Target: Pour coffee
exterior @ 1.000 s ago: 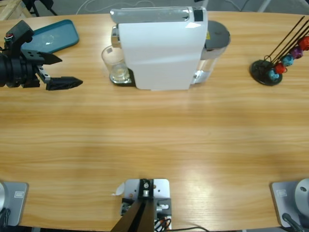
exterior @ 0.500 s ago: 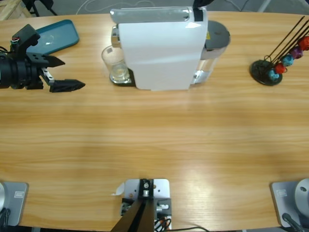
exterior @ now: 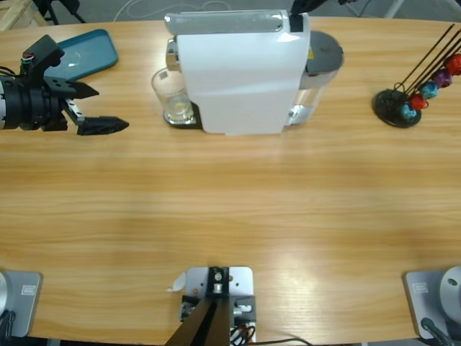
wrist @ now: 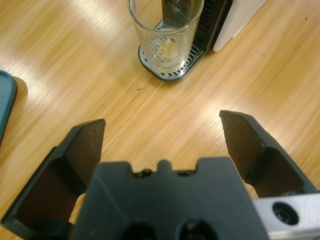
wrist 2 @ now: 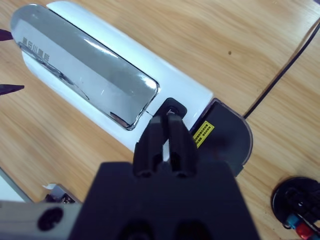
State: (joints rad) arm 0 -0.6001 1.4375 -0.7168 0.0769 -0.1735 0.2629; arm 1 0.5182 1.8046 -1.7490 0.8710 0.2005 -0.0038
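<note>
No coffee sits in the bottom of the glass, which stands upright on the drip tray at the left end of the white machine, near the counter's far edge. The left pincer lies near the counter's left edge with its jaws spread wide and nothing between them, its long axis running along the counter toward the machine. In the left wrist view the glass stands straight ahead of the pincer, close to centred between the two jaws but a little toward the left one, with bare counter between them; nothing touches it yet. This is the relation that matters: the glass lies straight along the pincer's reach, so a level advance should bring the jaws to either side of it. The glass's own axis is vertical, across the jaws' plane, which suits a side grasp. The machine's black front stands just behind the glass, so the far jaw has little room there, I judge.

The right pincer has its jaws pressed together and empty, hanging above the machine's top near the dark button. It is nearer the machine than the glass. The left arm is plainly the one placed for the glass. A teal tray lies at the far left corner, a capsule stand at the right end
</note>
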